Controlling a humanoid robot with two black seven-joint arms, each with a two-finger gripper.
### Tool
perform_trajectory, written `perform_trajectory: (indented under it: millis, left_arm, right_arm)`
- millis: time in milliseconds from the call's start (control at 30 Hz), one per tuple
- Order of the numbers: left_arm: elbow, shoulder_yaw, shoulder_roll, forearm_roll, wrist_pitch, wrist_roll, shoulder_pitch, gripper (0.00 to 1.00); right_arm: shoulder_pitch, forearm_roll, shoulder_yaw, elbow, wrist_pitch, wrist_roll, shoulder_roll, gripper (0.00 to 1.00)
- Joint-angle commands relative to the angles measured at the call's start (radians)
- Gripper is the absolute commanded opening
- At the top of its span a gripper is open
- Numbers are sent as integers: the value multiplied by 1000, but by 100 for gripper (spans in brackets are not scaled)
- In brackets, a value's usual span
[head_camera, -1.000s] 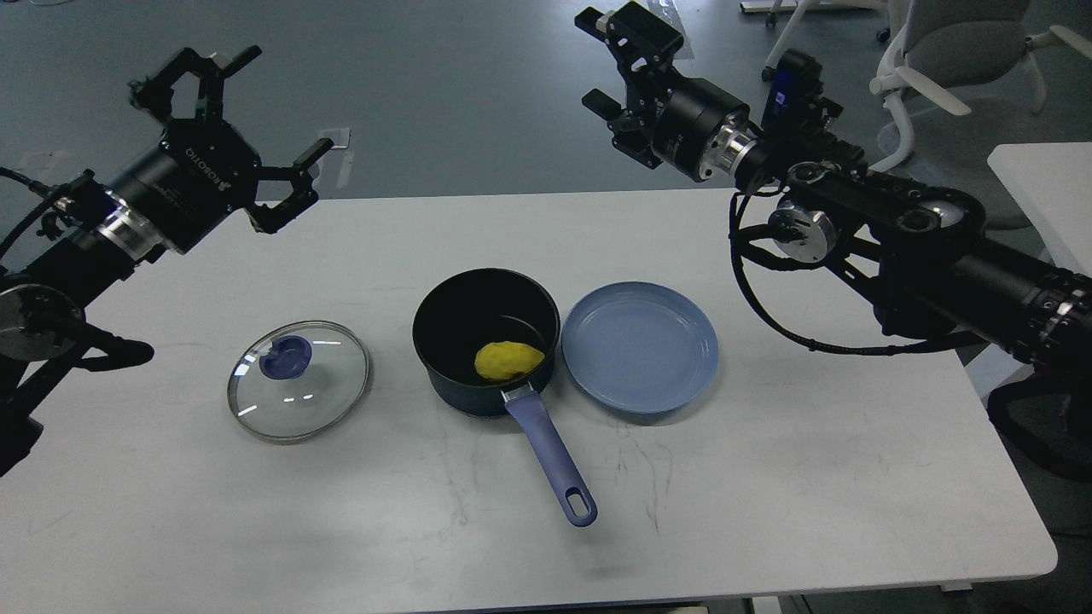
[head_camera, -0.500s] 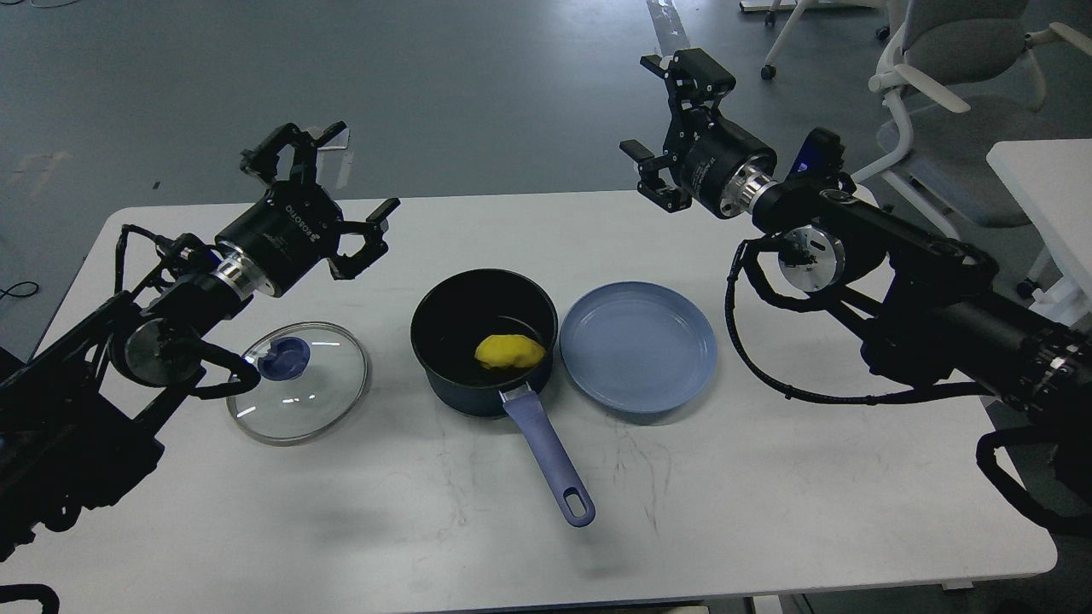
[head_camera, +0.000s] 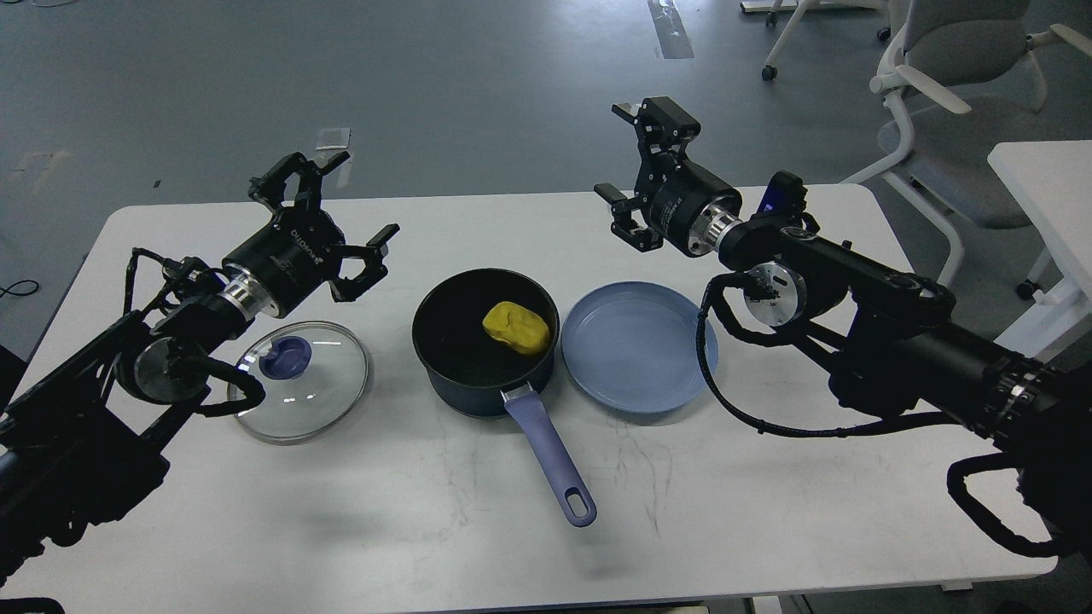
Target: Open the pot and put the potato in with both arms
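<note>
The dark pot point(head_camera: 465, 375) with a blue handle stands open at the table's middle. The yellow potato point(head_camera: 516, 327) lies inside it, against the far right wall. The glass lid point(head_camera: 299, 380) with a blue knob lies flat on the table to the pot's left. My left gripper point(head_camera: 328, 217) is open and empty, hovering above and behind the lid, left of the pot. My right gripper point(head_camera: 631, 166) is open and empty, above the table's far side, behind the pot and the blue plate point(head_camera: 639, 347).
The blue plate is empty and touches the pot's right side. The pot's handle point(head_camera: 552, 456) points toward the front edge. An office chair point(head_camera: 955, 68) and a second white table point(head_camera: 1045, 196) stand at the back right, off the table.
Both arms have lowered and come inward toward the table, grippers still open. The potato now lies higher in the pot, at its far right side.
</note>
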Motion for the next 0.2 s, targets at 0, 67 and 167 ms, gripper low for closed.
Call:
perform_trajectory:
  millis: [0,67,167]
  left_arm:
    - [-13,-3,15,0,0,1,-3,98]
    - [-22,-3,27,0,-3,2,-6,98]
    - [-54,-5,53,-2,-9,2,-6,98]
  right_arm:
    - [-1,0,-2,17,0,0,-8,100]
    - [-1,0,0,20,2,0,-12,100]
    - [-1,0,1,37,8,5,-23,100]
